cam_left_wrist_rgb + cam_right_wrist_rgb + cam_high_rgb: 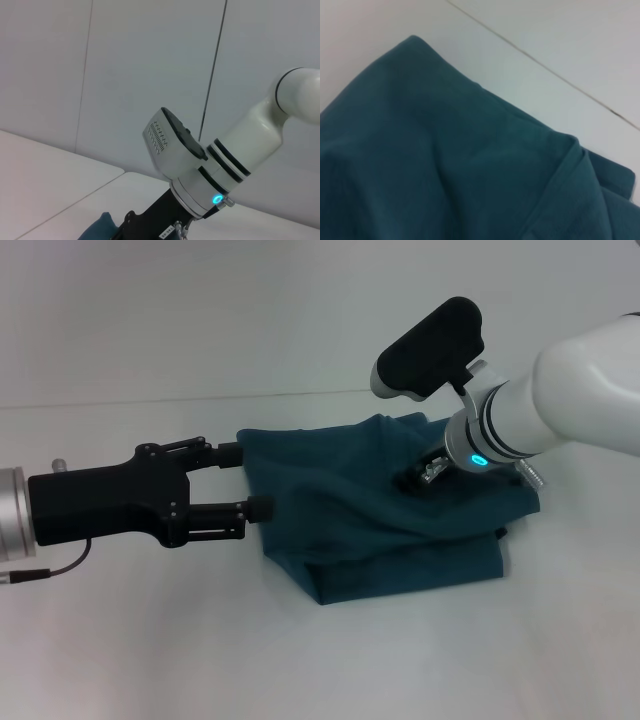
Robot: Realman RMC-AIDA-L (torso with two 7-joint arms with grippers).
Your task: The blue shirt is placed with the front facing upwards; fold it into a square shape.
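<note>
The blue shirt (380,530) lies folded in a rumpled, roughly square bundle at the table's middle; its print is hidden. My left gripper (250,481) is open and level with the table, its fingertips (262,508) at the shirt's left edge with no cloth between them. My right gripper (422,478) is down on the shirt's top right part, part open at a fold of the top layer, and creases run up to it. The right wrist view shows teal cloth (450,165) close up and some of the white table. The left wrist view shows the right arm's wrist (200,175) and a corner of the shirt (102,226).
The white table (150,640) spreads around the shirt on all sides. Its far edge meets a pale wall (200,310) behind the shirt. A black cable (60,565) hangs under the left arm.
</note>
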